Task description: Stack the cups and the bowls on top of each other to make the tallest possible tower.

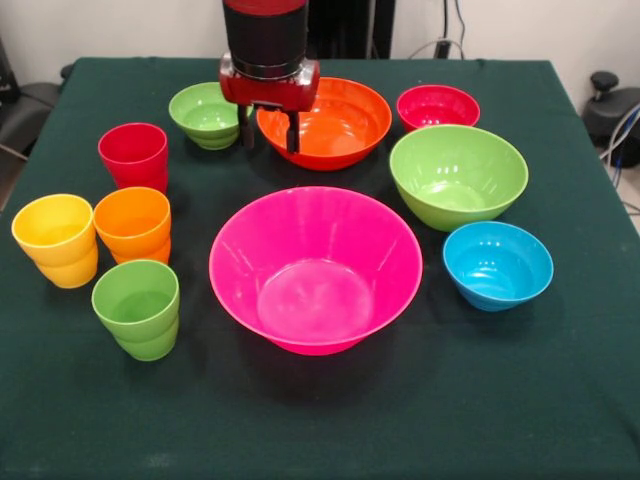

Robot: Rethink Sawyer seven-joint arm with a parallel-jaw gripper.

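Observation:
In the front view every piece stands alone on the table; no tower shows. The very large pink bowl (315, 270) is in the middle. Behind it is the large orange bowl (340, 120), with the small green bowl (205, 113) to its left and the small red bowl (437, 105) to its right. The large green bowl (458, 175) and the small blue bowl (497, 265) are on the right. The red cup (133, 155), orange cup (132, 225), yellow cup (55, 240) and green cup (137, 308) stand upright on the left. My gripper (270, 133) is open, its fingers straddling the orange bowl's left rim.
The table is covered with a dark green cloth (320, 430). A black object with cables (610, 110) stands off the table's right edge. Another dark object (20, 100) sits off the left edge.

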